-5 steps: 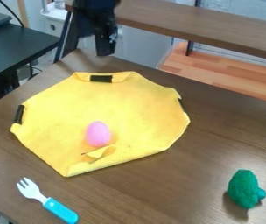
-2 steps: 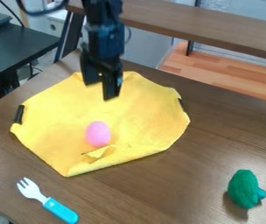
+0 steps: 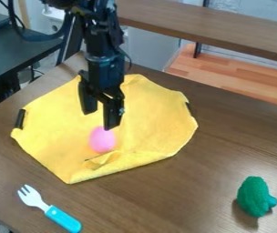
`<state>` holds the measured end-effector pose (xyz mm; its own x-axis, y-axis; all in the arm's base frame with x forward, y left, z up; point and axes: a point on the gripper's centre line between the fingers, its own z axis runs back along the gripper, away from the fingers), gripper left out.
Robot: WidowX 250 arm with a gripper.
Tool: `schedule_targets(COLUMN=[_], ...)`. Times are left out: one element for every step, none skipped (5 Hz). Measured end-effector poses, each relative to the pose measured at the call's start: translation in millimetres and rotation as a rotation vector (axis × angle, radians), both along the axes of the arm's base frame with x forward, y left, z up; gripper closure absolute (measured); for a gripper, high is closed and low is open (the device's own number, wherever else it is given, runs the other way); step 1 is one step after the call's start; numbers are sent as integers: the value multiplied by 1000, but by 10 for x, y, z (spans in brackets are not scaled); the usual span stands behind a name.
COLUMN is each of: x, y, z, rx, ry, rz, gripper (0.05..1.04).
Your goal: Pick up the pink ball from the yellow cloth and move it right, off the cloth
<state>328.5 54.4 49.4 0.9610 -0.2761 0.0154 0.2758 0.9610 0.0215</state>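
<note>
So from my end I'd call this early on: nothing's picked up, and the pink egg (image 3: 102, 142) is lying on the yellow cloth (image 3: 153, 123), near its folded edge, not gripped. I've got the gripper (image 3: 100, 119) just above it, fingers clearly apart, nothing between them. One tip overlaps the egg's top on my feed; can't tell if they touch. Fork (image 3: 64, 219) and green toy (image 3: 253, 196) sit off the cloth.

Egg (image 3: 102, 140) 1; fork (image 3: 50, 209) 1; cloth (image 3: 152, 123) 1; green toy (image 3: 253, 196) 1
</note>
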Motion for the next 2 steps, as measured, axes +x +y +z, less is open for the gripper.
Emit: schedule_targets(x=[-15,23], y=[-4,40], z=[-55,-57], rx=[17,44], ry=[-13,-37], rz=[5,17], gripper=[83,83])
